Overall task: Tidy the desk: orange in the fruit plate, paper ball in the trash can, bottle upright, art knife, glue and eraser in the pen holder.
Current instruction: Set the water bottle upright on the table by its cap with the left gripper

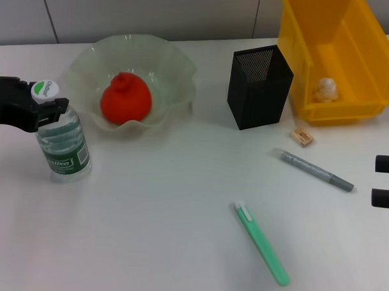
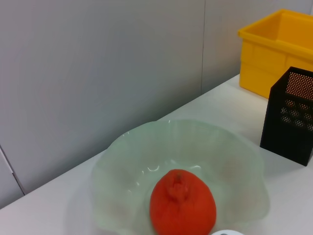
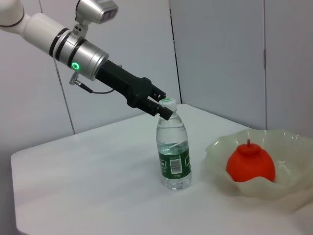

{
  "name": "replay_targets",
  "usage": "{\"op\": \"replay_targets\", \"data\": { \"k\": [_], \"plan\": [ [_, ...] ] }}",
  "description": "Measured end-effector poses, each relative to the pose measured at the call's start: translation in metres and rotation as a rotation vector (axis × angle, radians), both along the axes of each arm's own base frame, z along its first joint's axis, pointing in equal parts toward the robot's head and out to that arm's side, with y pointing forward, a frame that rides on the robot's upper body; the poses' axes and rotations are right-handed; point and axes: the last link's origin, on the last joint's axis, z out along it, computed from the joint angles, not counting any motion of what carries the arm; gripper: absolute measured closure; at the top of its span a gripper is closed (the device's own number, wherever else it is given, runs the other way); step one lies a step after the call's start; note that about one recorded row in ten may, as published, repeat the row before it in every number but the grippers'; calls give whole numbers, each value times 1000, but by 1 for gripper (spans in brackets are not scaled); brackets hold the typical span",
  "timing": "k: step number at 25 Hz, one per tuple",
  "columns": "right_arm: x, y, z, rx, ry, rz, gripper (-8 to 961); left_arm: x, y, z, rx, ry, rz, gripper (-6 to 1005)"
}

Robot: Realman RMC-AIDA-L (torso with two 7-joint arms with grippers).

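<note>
The bottle [image 1: 63, 144] stands upright at the table's left. My left gripper [image 1: 46, 103] is shut on its neck just under the white-and-green cap; the right wrist view shows the same gripper [image 3: 164, 107] and bottle [image 3: 173, 156]. The orange [image 1: 124, 98] lies in the fruit plate [image 1: 175, 71]. The paper ball [image 1: 326, 90] lies in the yellow trash can [image 1: 370, 62]. The tan eraser [image 1: 301, 136] lies in front of the trash can. A grey pen-shaped item [image 1: 315, 170] and a green one [image 1: 261, 242] lie flat; I cannot tell which is knife or glue. My right gripper [image 1: 385, 181] is open at the right edge.
The left wrist view shows the orange [image 2: 182, 203] in the fruit plate [image 2: 122, 161], with the pen holder [image 2: 291, 115] and trash can [image 2: 266, 54] beyond, against a grey wall. The table is white, with bare surface between the bottle and the green item.
</note>
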Motion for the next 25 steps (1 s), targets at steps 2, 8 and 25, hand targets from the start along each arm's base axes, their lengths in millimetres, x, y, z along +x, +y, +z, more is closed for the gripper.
{"op": "replay_targets", "data": {
  "k": [2,8,25],
  "plan": [
    [0,0,0,0,0,0,540,0,0,0,-1,0,0,549],
    [0,0,0,-1,1,-1,544,-1,0,2,1,-9,17,552],
    [-1,1,0,-8,1,-5,555,-2,0,5,7,-16,31,261]
  ]
}}
